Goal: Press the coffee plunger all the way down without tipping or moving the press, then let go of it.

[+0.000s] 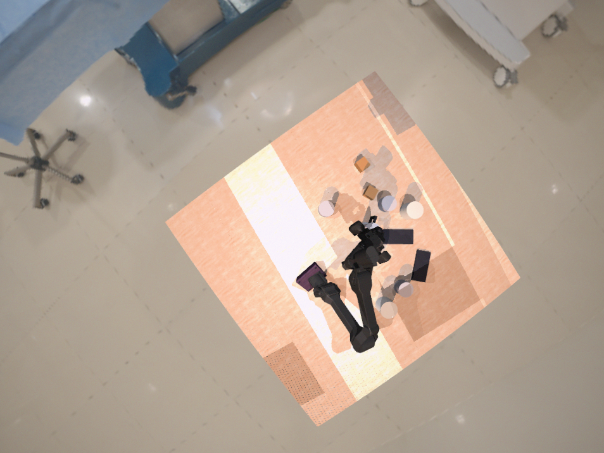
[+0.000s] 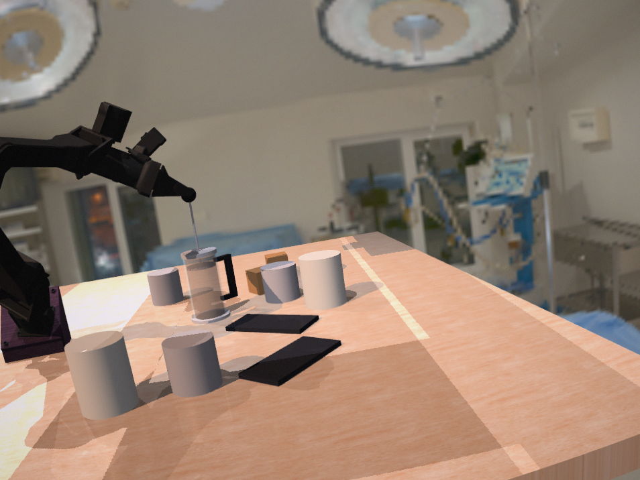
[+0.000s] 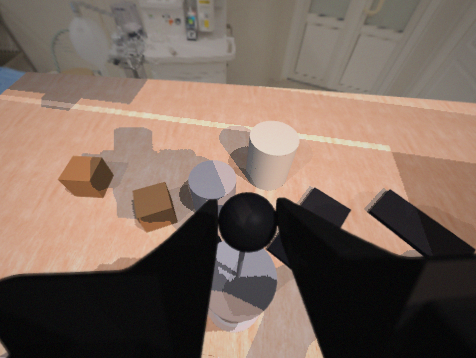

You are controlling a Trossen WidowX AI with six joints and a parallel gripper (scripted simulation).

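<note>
A hospital operating room or similar clinical space is shown. Two large round surgical lamps (image 2: 418, 25) are seen overhead in the exterior view. Medical equipment (image 2: 504, 206), hung with blue and pale tubing, is placed beyond the table, and a blue-draped surface (image 2: 227, 243) is seen behind it. In the view from above, blue drapery (image 1: 63, 58) is spread beside a blue wheeled base (image 1: 156, 63), and a white wheeled unit (image 1: 480, 31) and a five-legged castered stool base (image 1: 38, 163) are stood on a pale, glossy tiled floor (image 1: 121, 292).
</note>
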